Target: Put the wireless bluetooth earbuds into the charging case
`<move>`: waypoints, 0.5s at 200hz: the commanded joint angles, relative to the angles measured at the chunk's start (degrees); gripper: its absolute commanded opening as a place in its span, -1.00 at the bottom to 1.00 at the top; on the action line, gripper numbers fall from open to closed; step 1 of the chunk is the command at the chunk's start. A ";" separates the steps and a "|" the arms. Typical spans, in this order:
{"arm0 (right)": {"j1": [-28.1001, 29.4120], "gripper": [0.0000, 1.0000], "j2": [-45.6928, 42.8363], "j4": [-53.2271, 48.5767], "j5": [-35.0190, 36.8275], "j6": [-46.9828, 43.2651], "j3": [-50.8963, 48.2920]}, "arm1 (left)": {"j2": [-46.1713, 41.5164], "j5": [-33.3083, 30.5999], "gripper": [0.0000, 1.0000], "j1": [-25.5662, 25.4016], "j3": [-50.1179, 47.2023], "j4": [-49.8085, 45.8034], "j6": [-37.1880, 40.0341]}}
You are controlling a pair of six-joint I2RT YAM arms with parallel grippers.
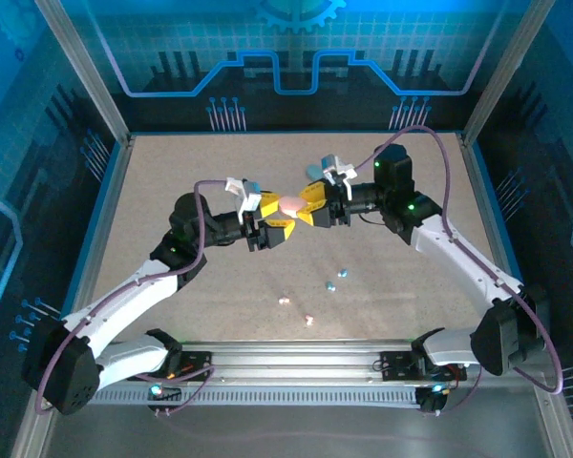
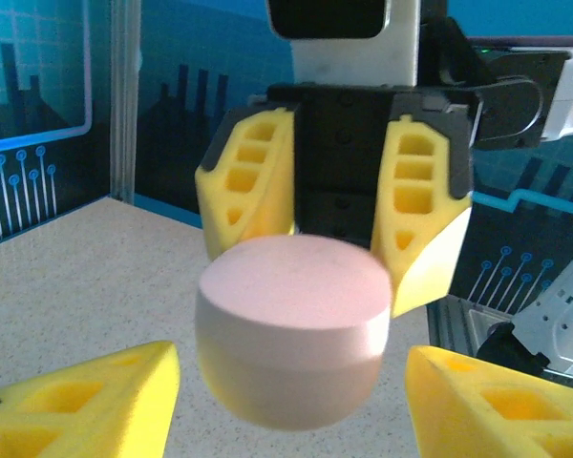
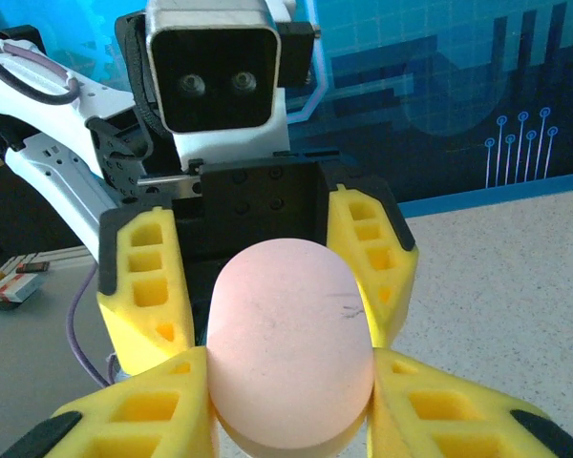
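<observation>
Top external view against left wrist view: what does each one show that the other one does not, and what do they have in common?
From above: a few tiny earbuds lie loose on the table, between the grippers and the arm bases. From the left wrist: the seam line around the pink case, and the clear gaps between the case and the open fingers of the left gripper. In both: the right gripper holds the pink case up, off the table, facing the left gripper.
</observation>
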 commanded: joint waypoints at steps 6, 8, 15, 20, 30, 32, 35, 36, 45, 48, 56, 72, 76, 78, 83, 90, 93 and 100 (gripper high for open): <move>0.12 -0.26 0.51 -2.15 -1.76 -1.80 2.04 | 0.62 3.10 0.25 -0.07 1.09 4.21 0.32; 0.14 -0.26 0.51 -2.15 -1.75 -1.82 2.04 | 0.57 3.10 0.25 -0.07 1.06 4.15 0.30; 0.21 -0.26 0.51 -2.10 -1.69 -1.66 2.06 | 0.65 3.23 0.23 -0.07 1.05 4.11 0.25; 0.26 -0.26 0.51 -1.99 -1.60 -1.60 2.07 | 0.72 3.19 0.22 -0.07 1.06 4.09 0.19; 0.37 -0.26 0.55 -2.00 -1.59 -1.76 2.07 | 0.74 3.35 0.18 -0.07 1.15 3.96 0.22; 0.38 -0.26 0.52 -2.02 -1.60 -1.74 2.07 | 0.77 3.41 0.17 -0.07 1.18 4.00 0.12; 0.38 -0.26 0.56 -1.98 -1.56 -1.75 2.07 | 0.80 3.44 0.16 0.00 1.24 4.00 0.07; 0.38 -0.26 0.53 -1.98 -1.52 -1.74 2.07 | 0.81 3.45 0.16 -0.03 1.23 4.01 0.07; 0.47 -0.26 0.51 -1.85 -1.40 -1.57 2.07 | 1.01 3.46 0.13 -0.14 1.44 3.83 -0.03; 0.50 -0.25 0.51 -1.74 -1.40 -1.58 2.07 | 0.99 3.50 0.12 -0.08 1.52 3.58 -0.08; 0.60 -0.25 0.55 -1.53 -1.53 -1.39 2.07 | 1.08 3.54 0.11 -0.14 1.70 3.12 0.07; 0.66 -0.25 0.42 -1.25 -1.59 -1.04 2.07 | 1.07 3.40 0.09 -0.13 1.79 2.17 0.79; 0.72 -0.25 0.42 -1.12 -1.63 -0.99 2.07 | 1.07 3.45 0.09 -0.15 1.90 2.08 0.84; 0.73 -0.25 0.42 -1.06 -1.59 -0.93 2.05 | 1.16 3.46 0.09 -0.18 1.88 2.03 0.89; 0.80 -0.25 0.42 -1.06 -1.58 -0.95 2.07 | 1.12 3.46 0.09 -0.19 1.85 2.06 0.92; 0.88 -0.25 0.48 -1.30 -1.41 -1.11 2.07 | 1.08 3.33 0.08 -0.24 1.85 2.21 0.86; 0.88 -0.25 0.43 -1.40 -1.30 -1.26 2.07 | 1.12 3.24 0.08 -0.21 1.88 2.29 0.89; 0.97 -0.25 0.42 -1.70 -1.15 -1.52 2.07 | 1.07 3.09 0.07 -0.25 1.94 2.46 0.77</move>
